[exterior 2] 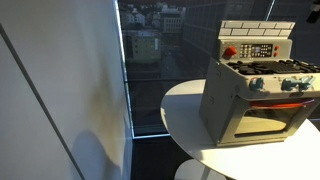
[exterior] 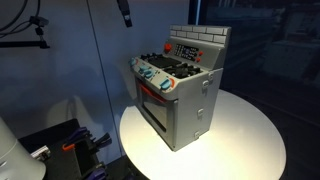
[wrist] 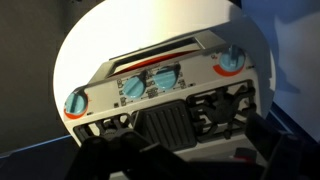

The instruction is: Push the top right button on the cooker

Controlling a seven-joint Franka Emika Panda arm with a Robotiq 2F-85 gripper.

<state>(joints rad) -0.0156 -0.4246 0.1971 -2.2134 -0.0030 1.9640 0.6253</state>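
Observation:
The cooker is a small grey toy stove with a red-trimmed oven door, blue knobs, black burners and a brick-pattern back panel. It stands on a round white table and shows in both exterior views. Its back panel carries a red button and a block of small buttons. My gripper hangs well above the cooker, clear of it. In the wrist view my gripper looks down on the cooker's top; its dark fingers stand apart at the lower edge, open and empty.
The table's rim lies close round the cooker. A large window with a city view stands behind. Dark equipment with orange parts sits low beside the table. A pale wall fills one side.

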